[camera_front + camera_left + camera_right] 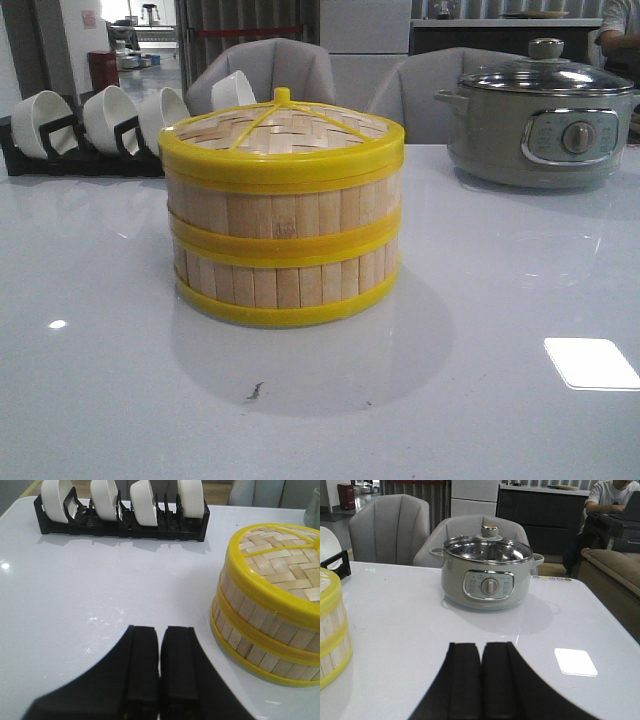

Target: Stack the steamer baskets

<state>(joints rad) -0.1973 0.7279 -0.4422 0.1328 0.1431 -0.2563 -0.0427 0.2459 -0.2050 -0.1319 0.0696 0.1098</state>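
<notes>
Two steamer baskets (283, 235) already stand one on the other near the middle of the desk (480, 330), their yellow rims meeting in a band halfway up, and the woven lid (282, 135) sits on top with its small yellow knob upright. Judged from this, the stacking looks finished; nothing of the task appears left to place. The left tool (160, 645) is clenched and holds nothing, hanging over bare desk just beside the stack and not touching it. The right tool (480, 665) is likewise clenched and empty, over the desk between the stack and the grey-green electric pot (545, 125) that stands toward the far right edge. Along the far left edge a black rack (120, 520) holds white bowls (110, 115) on edge. A small dark mark shows on the upper basket's wall, and the pot's panel carries fine print around its dial; neither can be read.
</notes>
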